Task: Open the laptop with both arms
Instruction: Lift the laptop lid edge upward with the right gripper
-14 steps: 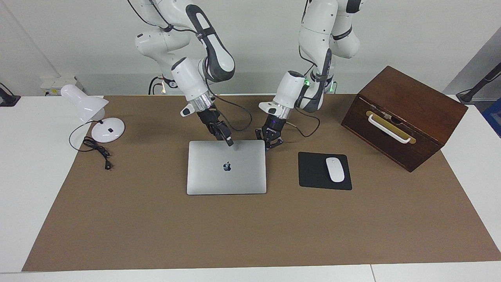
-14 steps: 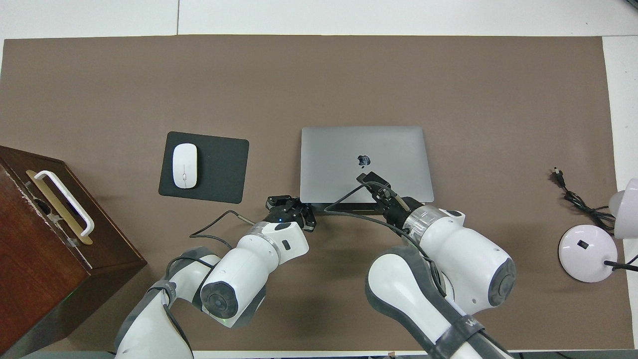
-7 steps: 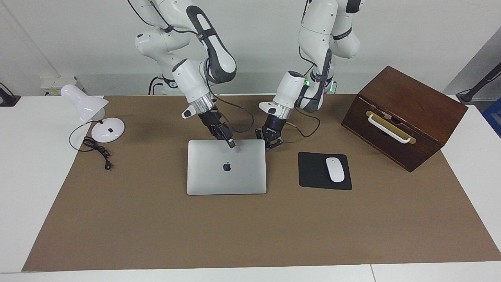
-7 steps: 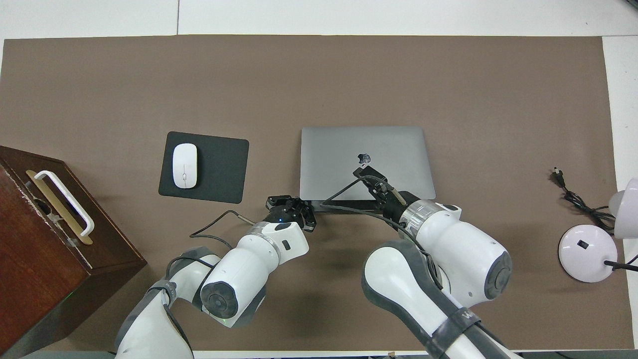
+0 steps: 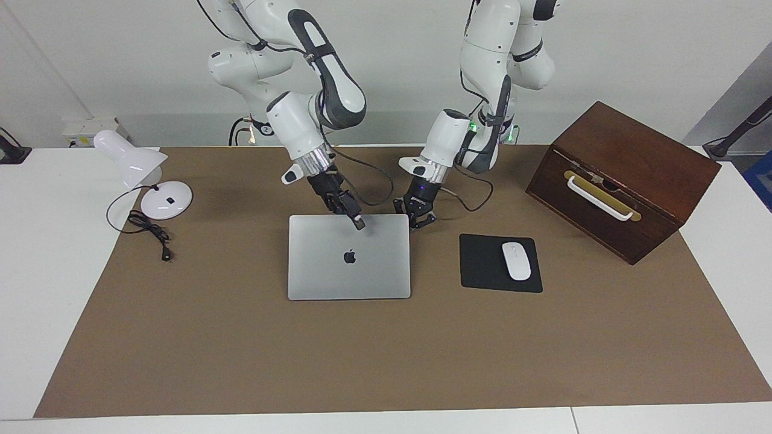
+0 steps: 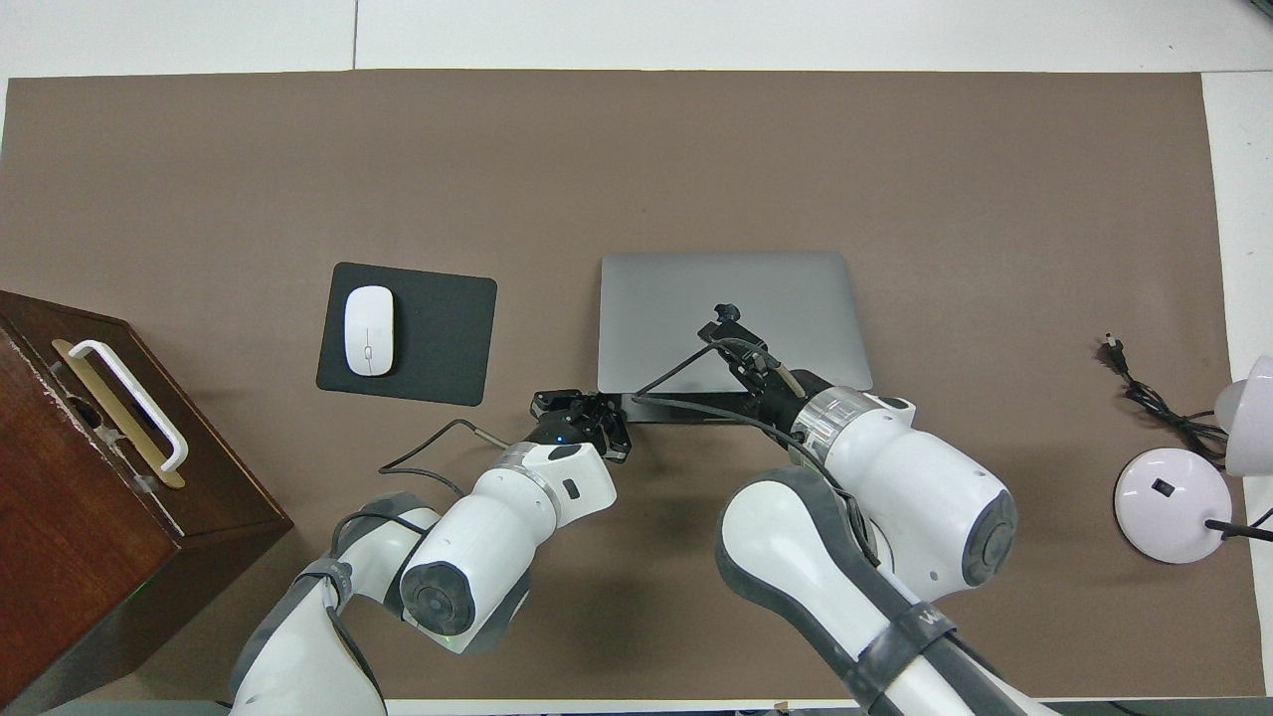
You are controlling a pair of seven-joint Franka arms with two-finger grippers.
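Note:
The silver-grey laptop (image 5: 348, 265) lies mid-table with its logo up. In the overhead view its lid (image 6: 656, 308) is lifted a little at the edge nearer to the robots, with a dark gap under that edge. My right gripper (image 5: 358, 223) is at the middle of that edge. In the overhead view it (image 6: 722, 318) covers the logo. My left gripper (image 5: 417, 219) is shut and low at the laptop's corner nearer to the robots, toward the left arm's end. It also shows in the overhead view (image 6: 582, 410).
A black mouse pad (image 5: 482, 265) with a white mouse (image 5: 516, 260) lies beside the laptop toward the left arm's end. A brown wooden box (image 5: 621, 178) with a white handle stands past it. A white desk lamp (image 5: 145, 175) and its cord (image 5: 148, 232) are at the right arm's end.
My right gripper has risen slightly and the lid's edge nearer to the robots has come up a little with it. The left gripper has stayed at the corner.

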